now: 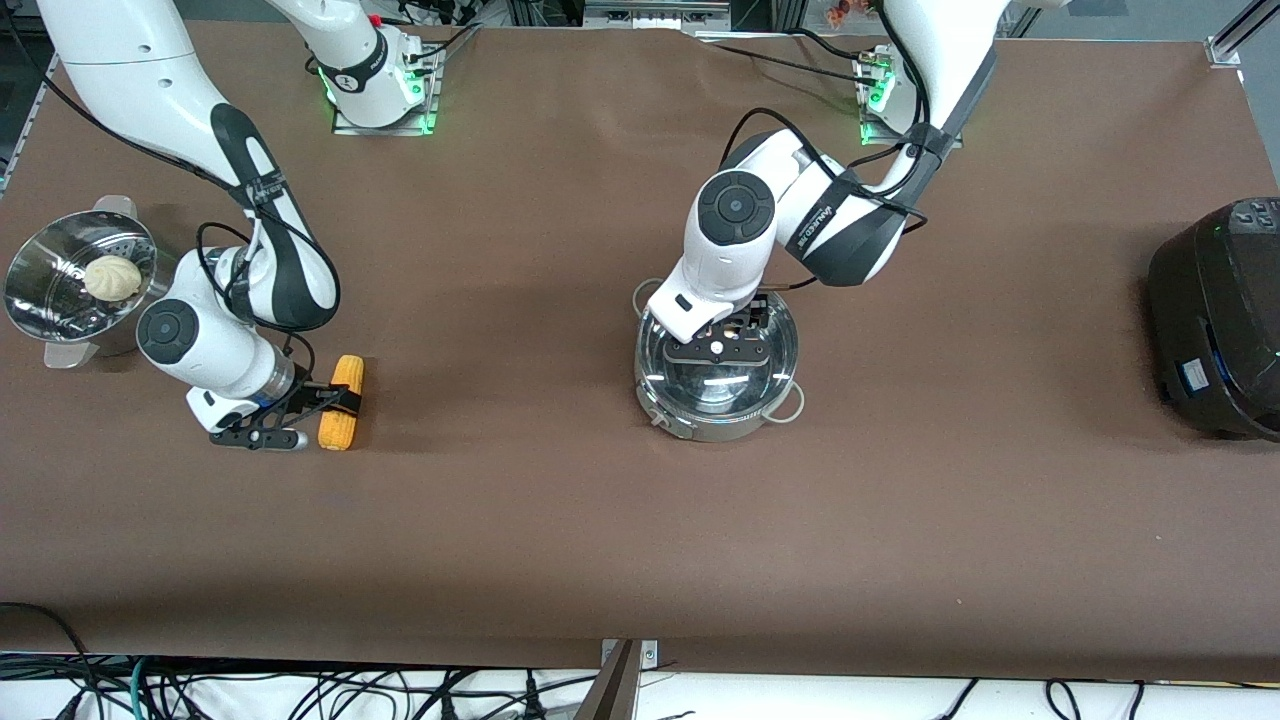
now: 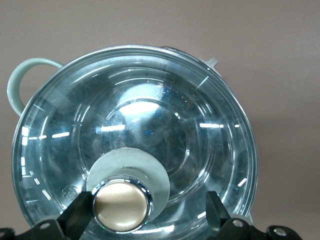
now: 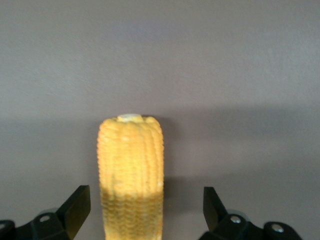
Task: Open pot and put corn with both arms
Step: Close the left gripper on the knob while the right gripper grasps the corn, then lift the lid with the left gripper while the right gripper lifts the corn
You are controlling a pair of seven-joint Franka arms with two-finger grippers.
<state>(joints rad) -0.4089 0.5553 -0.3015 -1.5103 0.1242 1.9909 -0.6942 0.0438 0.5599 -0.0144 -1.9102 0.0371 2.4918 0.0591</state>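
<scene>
The pot [image 1: 716, 385] is being shown near the middle of the table [image 1: 560, 500], its glass lid [image 2: 135, 145] resting on it with the tan knob [image 2: 121, 205] on top. The knob is being straddled by the left gripper [image 2: 144, 212], whose fingers [image 2: 79, 215] are spread wide, with one finger close beside the knob and the other well clear of it; nothing is being held.

The corn [image 1: 341, 402] is lying flat on the table toward the right arm's end. It is being bracketed by the right gripper [image 1: 322, 400], lowered around it with fingers [image 3: 77, 206] apart and gaps visible on both sides of the cob. Beside that arm, a steamer pot [image 1: 75, 280] with a white bun [image 1: 112, 277] is being shown.
</scene>
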